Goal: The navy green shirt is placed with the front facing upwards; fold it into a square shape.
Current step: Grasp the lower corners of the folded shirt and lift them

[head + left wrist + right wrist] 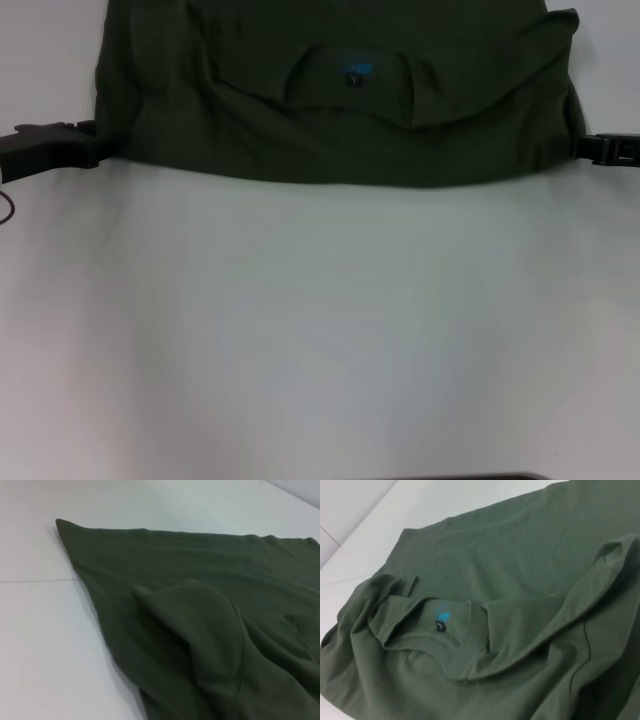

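Now the left claw [88, 143] sits at the shirt's [330, 110] left edge, and the right claw [590, 147] sits at its right edge. I cannot tell if they are grasping it. It lies wide across the worktop's [320, 330] far side, between both claws, equally near each.

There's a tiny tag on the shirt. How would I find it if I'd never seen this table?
Look at the far side of the white table, where the navy green shirt lies bunched between the left gripper and the right gripper. Find the round collar in the middle. Just inside it sits the small black neck tag, the only spot with bright teal print.
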Robot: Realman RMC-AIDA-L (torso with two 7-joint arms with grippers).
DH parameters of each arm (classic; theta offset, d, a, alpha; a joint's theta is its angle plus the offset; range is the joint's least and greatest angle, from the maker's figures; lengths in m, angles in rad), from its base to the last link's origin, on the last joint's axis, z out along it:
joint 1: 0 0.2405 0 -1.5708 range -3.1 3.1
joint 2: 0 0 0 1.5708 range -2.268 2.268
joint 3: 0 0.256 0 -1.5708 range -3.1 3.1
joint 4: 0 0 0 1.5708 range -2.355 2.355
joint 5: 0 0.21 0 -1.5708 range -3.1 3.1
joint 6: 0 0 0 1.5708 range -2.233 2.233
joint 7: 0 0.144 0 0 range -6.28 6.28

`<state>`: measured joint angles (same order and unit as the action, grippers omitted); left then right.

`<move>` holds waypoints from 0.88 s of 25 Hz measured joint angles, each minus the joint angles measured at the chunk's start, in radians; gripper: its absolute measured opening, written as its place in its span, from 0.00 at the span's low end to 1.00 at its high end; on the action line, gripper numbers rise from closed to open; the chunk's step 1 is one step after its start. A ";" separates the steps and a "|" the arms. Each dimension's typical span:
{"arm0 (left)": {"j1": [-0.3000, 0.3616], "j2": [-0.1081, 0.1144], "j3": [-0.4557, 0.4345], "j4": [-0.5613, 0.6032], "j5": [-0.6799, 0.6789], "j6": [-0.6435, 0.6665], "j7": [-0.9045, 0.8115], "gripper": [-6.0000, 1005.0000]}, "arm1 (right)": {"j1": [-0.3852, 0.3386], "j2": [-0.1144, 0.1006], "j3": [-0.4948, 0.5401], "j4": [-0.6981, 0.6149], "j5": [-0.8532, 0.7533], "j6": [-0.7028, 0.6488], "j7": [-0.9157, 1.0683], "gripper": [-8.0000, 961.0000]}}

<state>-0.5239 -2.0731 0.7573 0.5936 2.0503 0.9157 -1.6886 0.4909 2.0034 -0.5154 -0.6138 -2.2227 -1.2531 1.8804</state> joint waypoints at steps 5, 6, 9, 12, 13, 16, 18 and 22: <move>0.001 0.000 0.000 0.001 0.015 0.000 0.000 0.49 | -0.002 0.002 0.000 0.002 0.000 0.000 -0.001 0.05; 0.001 -0.001 0.001 0.003 0.016 0.000 0.000 0.48 | -0.002 0.002 0.000 0.002 0.000 0.001 -0.001 0.05; 0.001 -0.003 0.002 0.006 0.018 0.004 0.000 0.47 | -0.003 0.003 0.000 0.002 0.000 0.001 -0.001 0.05; -0.001 -0.002 0.002 0.007 0.020 0.012 -0.002 0.43 | -0.003 0.003 0.000 0.002 0.000 0.001 -0.001 0.05; -0.002 -0.002 0.002 0.007 0.021 0.013 -0.002 0.41 | -0.002 0.003 0.000 0.002 0.000 0.001 -0.001 0.05; -0.004 -0.001 0.002 0.006 0.028 0.015 -0.006 0.35 | -0.002 0.003 0.000 0.002 0.000 0.002 -0.001 0.05; -0.004 -0.001 0.002 0.006 0.034 0.015 -0.008 0.32 | -0.002 0.003 0.000 0.002 0.000 0.002 -0.001 0.05; -0.007 -0.003 0.002 0.007 0.044 0.014 -0.009 0.23 | -0.003 0.003 0.000 0.001 0.000 0.002 -0.001 0.05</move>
<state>-0.5309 -2.0763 0.7593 0.6006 2.0941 0.9300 -1.6980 0.4883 2.0062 -0.5154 -0.6127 -2.2227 -1.2515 1.8790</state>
